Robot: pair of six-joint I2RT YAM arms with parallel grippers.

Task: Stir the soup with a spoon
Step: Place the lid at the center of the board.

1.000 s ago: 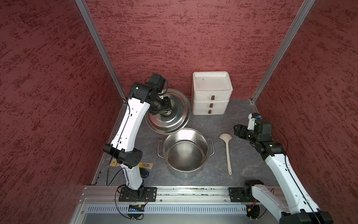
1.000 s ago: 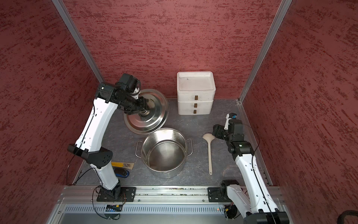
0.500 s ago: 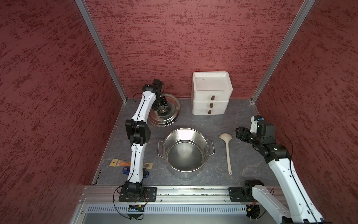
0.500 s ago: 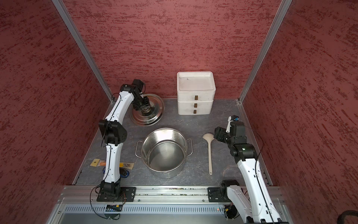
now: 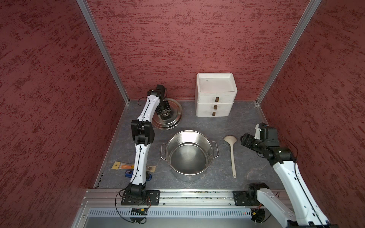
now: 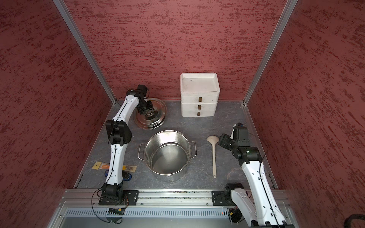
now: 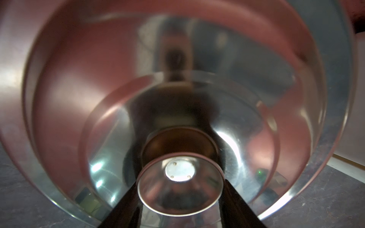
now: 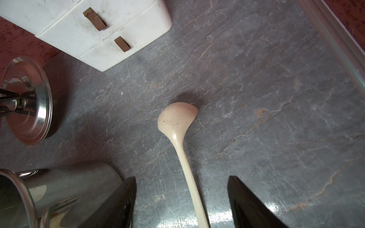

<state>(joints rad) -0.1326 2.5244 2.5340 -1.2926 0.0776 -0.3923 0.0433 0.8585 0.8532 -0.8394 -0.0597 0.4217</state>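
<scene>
The cream-white spoon [image 5: 232, 154] [image 6: 214, 156] lies flat on the grey floor to the right of the steel pot [image 5: 189, 176], with its bowl toward the back. Inside the pot I see only shiny steel, and soup does not show. My right gripper [image 5: 242, 138] [image 8: 181, 177] hovers open by the spoon's bowl end. In the right wrist view the spoon's handle [image 8: 187, 167] runs between the two fingers without touching either. My left gripper [image 5: 165, 112] [image 7: 180, 183] is shut on the knob of the steel lid [image 5: 173, 118] [image 8: 29, 110], which is tilted at the back left.
A white drawer box [image 5: 216, 94] stands against the back wall. A yellow-and-brown packet [image 5: 122, 165] and a blue-and-black tool [image 5: 128, 173] lie at the front left, partly behind the left arm. Red walls close in both sides, and an aluminium rail [image 5: 187, 192] runs along the front.
The left arm has carried the lid back and down to the back left corner. The right gripper has shifted slightly forward over the spoon, and its jaws have narrowed a little.
</scene>
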